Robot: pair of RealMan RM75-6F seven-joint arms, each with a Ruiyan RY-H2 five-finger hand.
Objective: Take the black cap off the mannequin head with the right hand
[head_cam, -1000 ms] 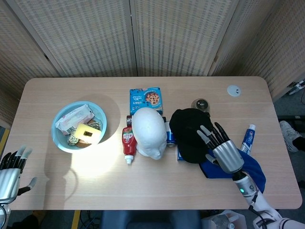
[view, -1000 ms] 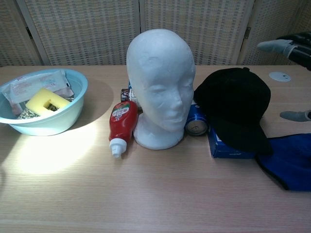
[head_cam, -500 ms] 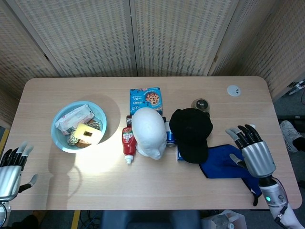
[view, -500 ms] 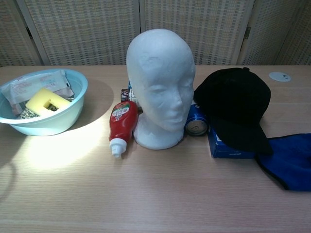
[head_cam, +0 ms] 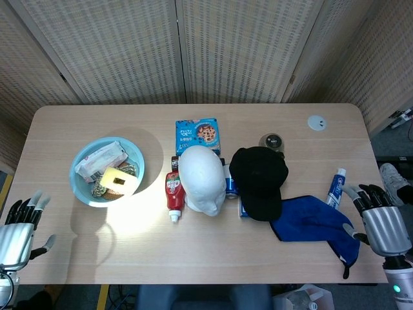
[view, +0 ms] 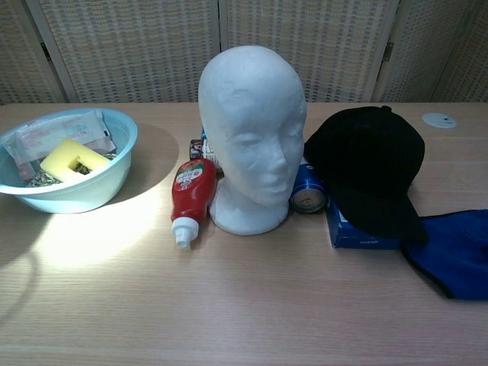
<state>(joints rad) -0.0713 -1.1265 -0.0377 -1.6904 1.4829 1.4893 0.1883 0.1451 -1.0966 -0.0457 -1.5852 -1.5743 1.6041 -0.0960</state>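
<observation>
The black cap (head_cam: pixel 258 180) (view: pixel 372 168) lies off the head, resting on a blue box and the table just right of the bare white mannequin head (head_cam: pixel 202 179) (view: pixel 252 133). My right hand (head_cam: pixel 382 223) hovers at the table's front right corner, fingers apart and holding nothing, well away from the cap. At the front left corner my left hand (head_cam: pixel 19 227) is likewise open and empty. Neither hand shows in the chest view.
A light blue bowl (head_cam: pixel 82 191) with packets and a sponge stands at the left. A red sauce bottle (head_cam: pixel 173 194), a cookie box (head_cam: pixel 197 134), a can (view: pixel 308 192), a blue cloth (head_cam: pixel 313 223), a toothpaste tube (head_cam: pixel 335 186) and a white disc (head_cam: pixel 316 123) surround the head.
My right hand drew back from the cap to the front right corner of the table, leaving the cap lying beside the head. The left hand barely shifted.
</observation>
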